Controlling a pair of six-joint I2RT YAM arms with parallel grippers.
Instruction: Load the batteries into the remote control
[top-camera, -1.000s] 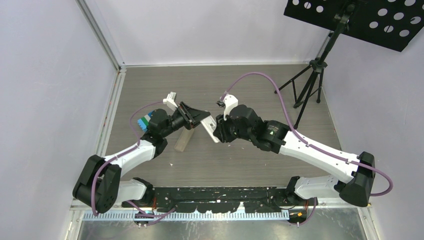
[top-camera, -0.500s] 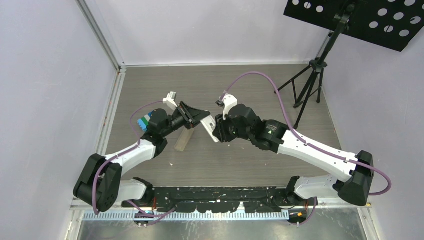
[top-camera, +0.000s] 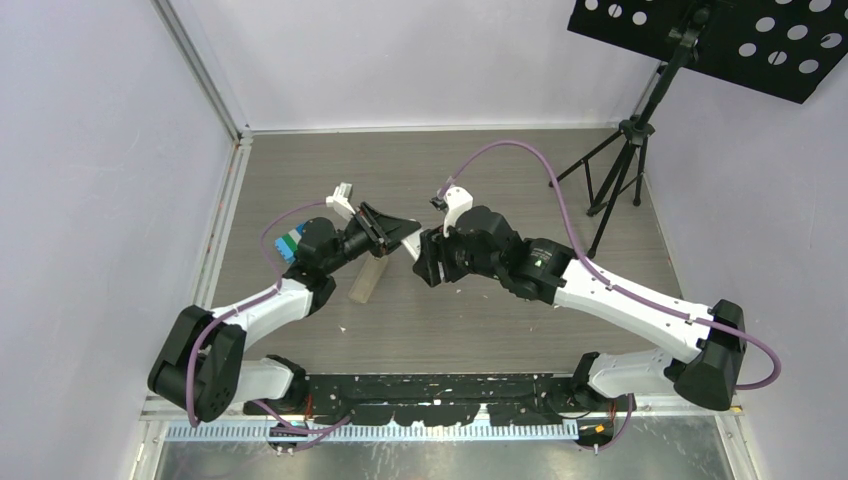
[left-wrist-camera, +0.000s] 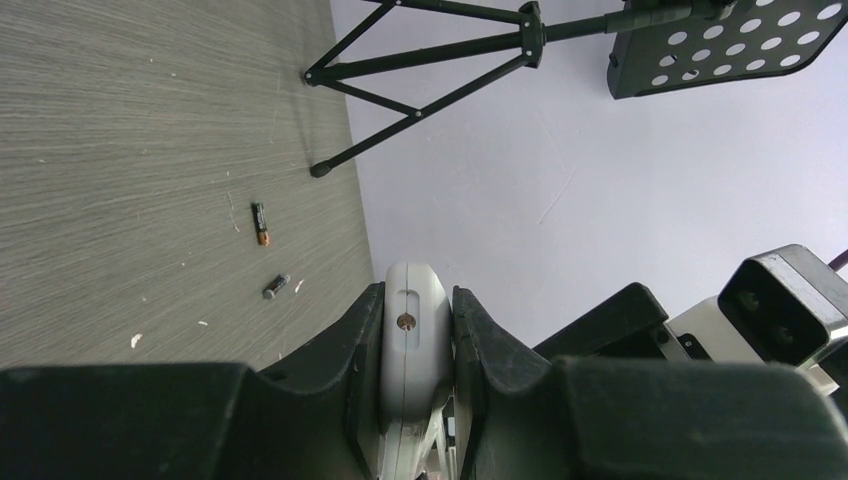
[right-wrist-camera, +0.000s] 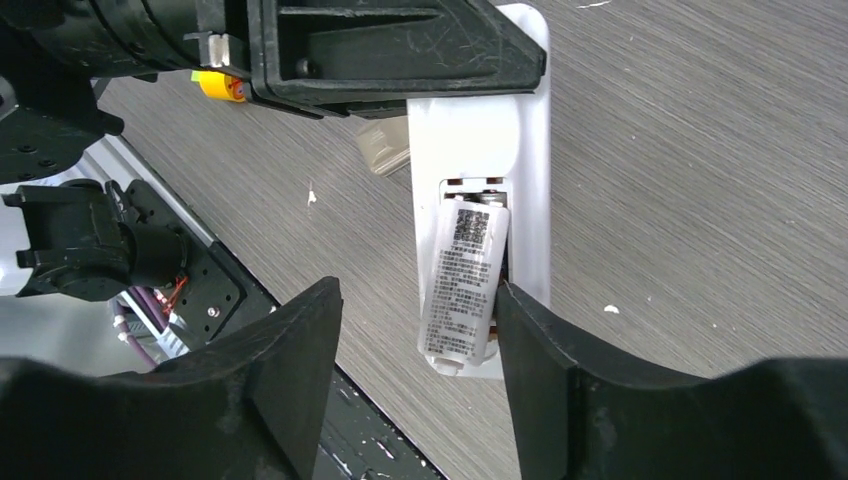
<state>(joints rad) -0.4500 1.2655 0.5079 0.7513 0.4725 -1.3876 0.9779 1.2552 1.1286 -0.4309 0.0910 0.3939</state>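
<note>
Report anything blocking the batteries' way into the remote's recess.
A white labelled panel lies askew over the dark recess of the white rectangular remote control. The slim dark batteries lie away on the table.

Right gripper (top-camera: 427, 257) opens over the remote control (right-wrist-camera: 480, 150)
From above, it now sits a little further left, closer to the left gripper (top-camera: 392, 231), and its dark body hides most of the white casing that showed between the two a second ago.
</note>
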